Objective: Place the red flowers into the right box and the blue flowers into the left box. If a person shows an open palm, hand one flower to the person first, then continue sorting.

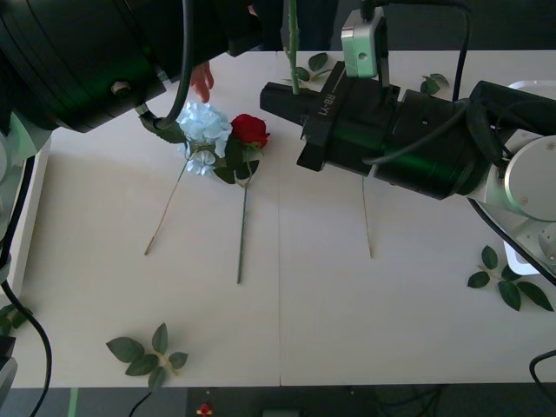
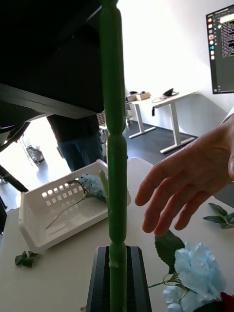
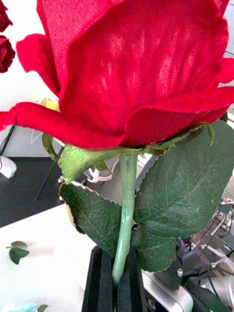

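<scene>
A: Right gripper (image 2: 117,278), what's it got?
B: Black fingers pressed onto a green stem (image 2: 115,146), which stands upright thru the middle of the right wrist view. In the front view that arm sits upper right of centre, stem poking up at top centre (image 1: 293,43).
A: Person?
B: An open hand (image 2: 190,183) w/ fingers spread, right side of the wrist view, just beside the stem but apart from it. Front view shows fingertips only (image 1: 201,82), upper left, behind the left arm.
A: Left gripper (image 3: 114,287)?
B: Fingers pinching the stem of a red rose (image 3: 131,68); head and leaves are right up against the wrist cam.
A: Table (image 1: 347,304)?
B: One blue flower (image 1: 205,126) and one red rose (image 1: 250,130) lie side by side, heads touching, upper left of centre, stems running down the frame. A bare stem (image 1: 366,217) lies right of centre; head hidden by the arm.
A: Boxes?
B: A white perforated tray (image 2: 63,214), lower left of the right wrist view, holds prob. one blue flower (image 2: 92,186). Partly hidden by the stem, so can't be sure.
</scene>
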{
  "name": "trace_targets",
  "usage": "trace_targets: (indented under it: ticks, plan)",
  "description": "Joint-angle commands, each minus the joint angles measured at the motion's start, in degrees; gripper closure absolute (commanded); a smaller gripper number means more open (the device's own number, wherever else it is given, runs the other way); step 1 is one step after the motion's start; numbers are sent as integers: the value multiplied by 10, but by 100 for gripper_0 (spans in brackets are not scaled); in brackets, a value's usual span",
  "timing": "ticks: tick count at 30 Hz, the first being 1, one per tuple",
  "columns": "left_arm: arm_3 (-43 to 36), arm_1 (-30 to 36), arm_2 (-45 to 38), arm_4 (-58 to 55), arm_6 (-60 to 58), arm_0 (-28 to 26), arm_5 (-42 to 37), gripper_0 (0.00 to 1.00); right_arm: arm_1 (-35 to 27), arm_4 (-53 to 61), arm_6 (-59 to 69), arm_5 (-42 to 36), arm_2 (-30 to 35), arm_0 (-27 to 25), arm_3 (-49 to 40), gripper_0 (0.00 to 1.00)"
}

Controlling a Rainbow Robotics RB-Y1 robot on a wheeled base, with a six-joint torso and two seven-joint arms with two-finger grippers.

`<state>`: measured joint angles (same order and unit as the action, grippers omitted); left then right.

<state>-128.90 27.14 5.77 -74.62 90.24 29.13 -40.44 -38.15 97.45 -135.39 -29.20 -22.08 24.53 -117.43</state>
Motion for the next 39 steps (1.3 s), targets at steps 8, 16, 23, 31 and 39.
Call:
trace_targets:
  ticks: [8,16,23,31,39]
  plan:
    - [-21,9,3,-6,-25,-8,5,0,9,17,-20,19,-1,18,-10,100]
    - [-21,9,3,-6,-25,-8,5,0,-8,18,-23,45,-1,15,-10,100]
    - [-21,9,3,-6,-25,-8,5,0,-47,-9,-34,101,3,14,22,100]
    - [-21,9,3,-6,-25,-8,5,0,-34,-101,-43,115,15,48,106,100]
    - [-21,9,3,-6,-25,-8,5,0,33,-195,-52,126,14,117,207,100]
